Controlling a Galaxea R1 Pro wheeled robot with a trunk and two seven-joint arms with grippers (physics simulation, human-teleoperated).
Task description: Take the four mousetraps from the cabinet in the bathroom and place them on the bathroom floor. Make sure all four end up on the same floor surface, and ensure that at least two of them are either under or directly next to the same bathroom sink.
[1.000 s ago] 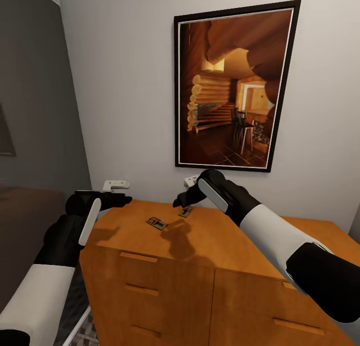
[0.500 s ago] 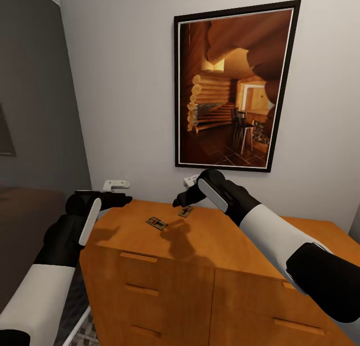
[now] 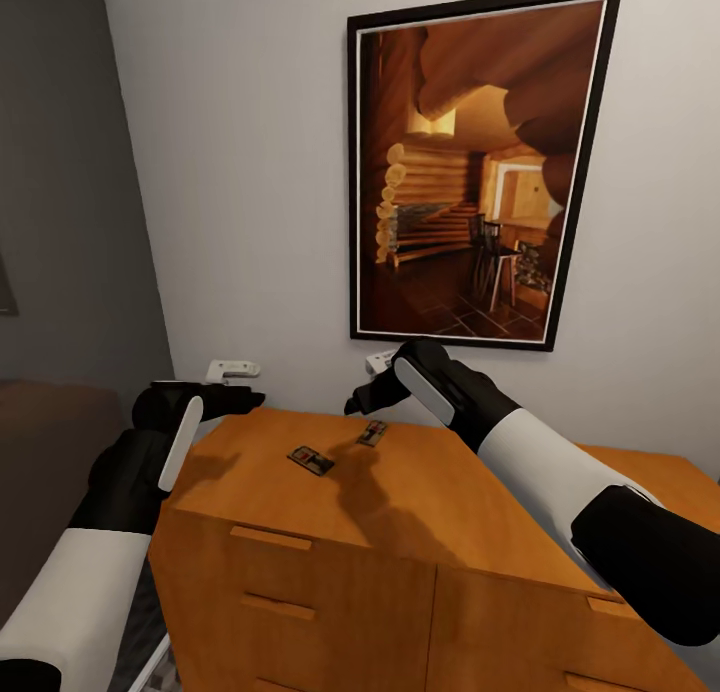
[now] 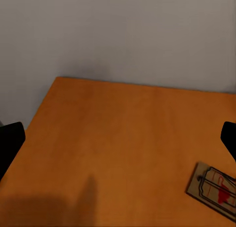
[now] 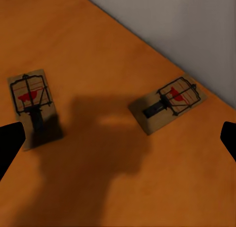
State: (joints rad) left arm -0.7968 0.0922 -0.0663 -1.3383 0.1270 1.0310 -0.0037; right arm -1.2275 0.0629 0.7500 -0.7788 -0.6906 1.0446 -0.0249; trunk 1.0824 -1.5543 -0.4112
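Two mousetraps lie flat on the orange-brown cabinet [image 3: 450, 507] near its back left corner: one [image 3: 311, 460] toward the front, the other [image 3: 372, 432] close to the wall. My right gripper [image 3: 357, 404] hovers just above them, open and empty; its wrist view shows both traps [image 5: 31, 96] [image 5: 167, 105] on the cabinet top [image 5: 98, 187], between the spread fingertips [image 5: 10, 141]. My left gripper [image 3: 245, 399] hangs open over the cabinet's left edge. In its wrist view, one trap [image 4: 214, 190] lies on the cabinet top [image 4: 123, 109].
A large black-framed picture of a log interior [image 3: 470, 172] hangs on the white wall behind the cabinet. A dark grey wall [image 3: 60, 222] stands at the left. Drawer fronts with tab handles [image 3: 268, 537] face me. A strip of floor [image 3: 150, 667] shows at the lower left.
The whole head view has shifted: the picture looks larger and higher, the cabinet top lower. Both arms hold the same pose and both traps lie where they were.
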